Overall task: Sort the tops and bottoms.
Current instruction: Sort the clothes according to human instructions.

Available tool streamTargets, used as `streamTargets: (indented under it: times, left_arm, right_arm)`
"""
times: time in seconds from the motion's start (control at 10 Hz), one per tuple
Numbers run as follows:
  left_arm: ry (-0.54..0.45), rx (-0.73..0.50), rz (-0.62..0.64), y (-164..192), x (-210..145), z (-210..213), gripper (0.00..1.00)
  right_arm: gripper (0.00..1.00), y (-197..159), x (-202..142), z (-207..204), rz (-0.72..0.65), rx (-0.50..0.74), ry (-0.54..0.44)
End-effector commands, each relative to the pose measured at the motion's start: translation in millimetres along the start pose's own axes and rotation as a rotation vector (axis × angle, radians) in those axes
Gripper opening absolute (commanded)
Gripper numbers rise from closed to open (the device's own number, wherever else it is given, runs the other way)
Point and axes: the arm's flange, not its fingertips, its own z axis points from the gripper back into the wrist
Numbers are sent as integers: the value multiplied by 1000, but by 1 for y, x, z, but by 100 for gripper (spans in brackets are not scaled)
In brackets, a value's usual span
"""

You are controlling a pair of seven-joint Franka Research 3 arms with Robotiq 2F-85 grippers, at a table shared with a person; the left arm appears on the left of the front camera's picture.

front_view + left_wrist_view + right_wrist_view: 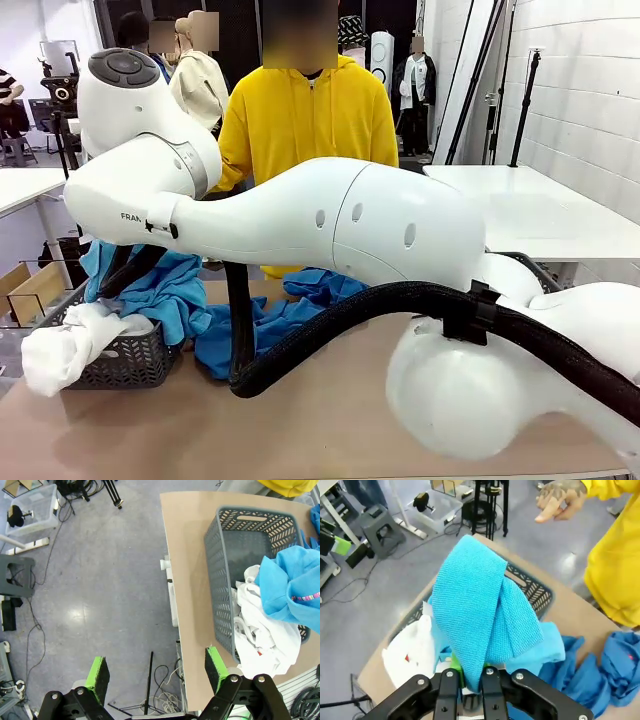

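My right gripper (pixel 470 674) is shut on a light blue knitted garment (pixel 480 610), which bunches up above the grey basket (pixel 536 593). A white garment (pixel 409 652) lies in that basket, and darker blue clothes (pixel 602 677) are heaped on the table beside it. My left gripper (pixel 156 674) is open with nothing between its green pads (pixel 98 676), hovering over the floor just off the table's end, near the basket (pixel 220 575). From the front, the basket (pixel 125 362) holds the white garment (pixel 60 350) and the light blue garment (pixel 165 295).
A person in a yellow hoodie (pixel 305 115) stands at the far side, one hand (pixel 559 496) raised away from the table. A white arm link (pixel 330 215) and black cable sleeve (pixel 400 300) cross the front view. Blue clothes (pixel 285 315) lie mid-table.
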Motion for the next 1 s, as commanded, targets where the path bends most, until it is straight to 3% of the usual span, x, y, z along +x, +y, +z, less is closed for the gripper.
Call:
streamTargets:
  times: [0.0,0.1,0.4,0.6,0.9]
  left_arm:
    - [8,15,-13,1,-2,1,100]
    - [8,15,-13,1,-2,1,100]
    - [8,15,-13,1,-2,1,100]
    - [8,15,-13,1,-2,1,100]
    - [8,15,-13,1,-2,1,100]
  right_arm:
    - [0,2,0,1,-12,-8,-15]
    - [0,0,0,0,0,0,0]
    - [0,10,21,-85,52,161,76]
    - [0,16,18,-132,48,229,196]
    - [0,23,9,-179,37,205,387]
